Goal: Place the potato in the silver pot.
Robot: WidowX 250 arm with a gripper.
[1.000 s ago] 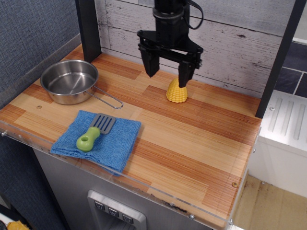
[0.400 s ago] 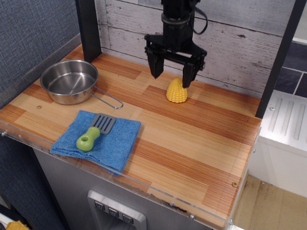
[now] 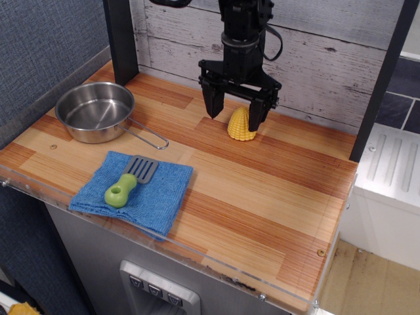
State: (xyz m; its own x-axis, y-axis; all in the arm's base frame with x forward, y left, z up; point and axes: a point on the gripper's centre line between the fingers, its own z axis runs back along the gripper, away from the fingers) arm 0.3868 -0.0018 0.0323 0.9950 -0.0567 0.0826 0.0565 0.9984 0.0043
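Note:
The potato (image 3: 240, 125) is a small yellow dome with kernel bumps, standing upright on the wooden counter near the back wall. My black gripper (image 3: 234, 115) hangs open over it. The right finger (image 3: 257, 113) is in front of the toy's right edge and the left finger (image 3: 213, 105) stands to its left, apart from it. The silver pot (image 3: 96, 111) is a shallow shiny pan at the back left of the counter, empty, its wire loop handle (image 3: 147, 136) pointing right.
A blue cloth (image 3: 134, 189) lies at the front left with a green-handled spatula (image 3: 128, 180) on it. A dark post (image 3: 121, 39) stands behind the pot. The plank wall (image 3: 315, 59) runs close behind the gripper. The counter's clear front edge (image 3: 197, 259) slopes to the right.
My gripper has moved right and down, from above and left of the yellow toy to low around it. It has stayed open. Nothing else has moved.

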